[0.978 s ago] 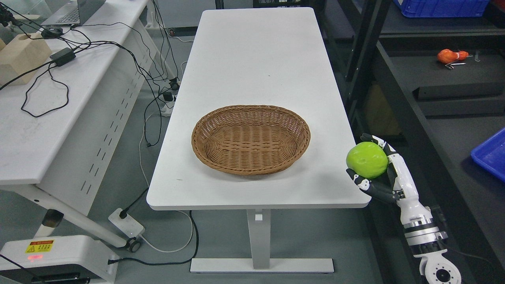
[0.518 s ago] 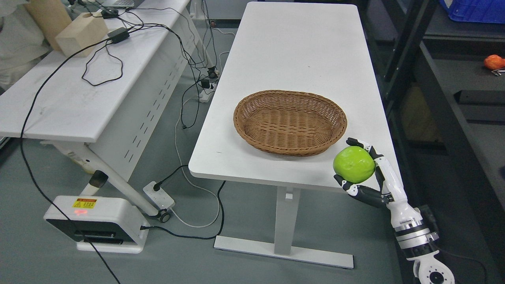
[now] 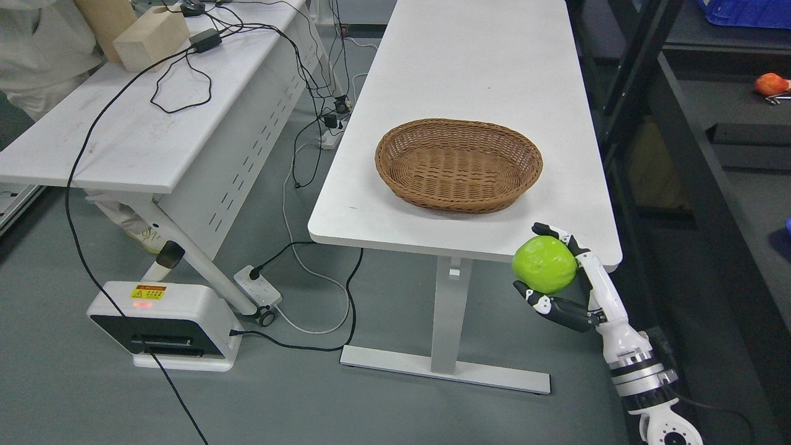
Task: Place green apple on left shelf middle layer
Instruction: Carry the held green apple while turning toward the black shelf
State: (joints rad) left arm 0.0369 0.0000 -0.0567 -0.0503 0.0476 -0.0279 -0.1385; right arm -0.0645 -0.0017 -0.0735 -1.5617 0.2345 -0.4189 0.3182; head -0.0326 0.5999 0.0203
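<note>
A grey floor [image 3: 383, 408] is seen beneath two white rectangular tables [image 3: 469, 55], with dark metal shelving [image 3: 710, 154] alongside.

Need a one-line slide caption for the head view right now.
Right hand holds the green apple off the white table's near corner, with the empty wicker basket behind.

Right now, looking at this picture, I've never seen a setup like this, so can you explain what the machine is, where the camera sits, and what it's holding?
The picture comes from a camera on a humanoid robot's head, looking down. The white and black arm at the lower right ends in its right hand, with fingers curled round a green apple. The left arm is out of view. Ahead stands a white table bearing only an empty wicker basket. To the left, a second table carries cables and a wooden block. Dark shelving runs along the right.
</note>
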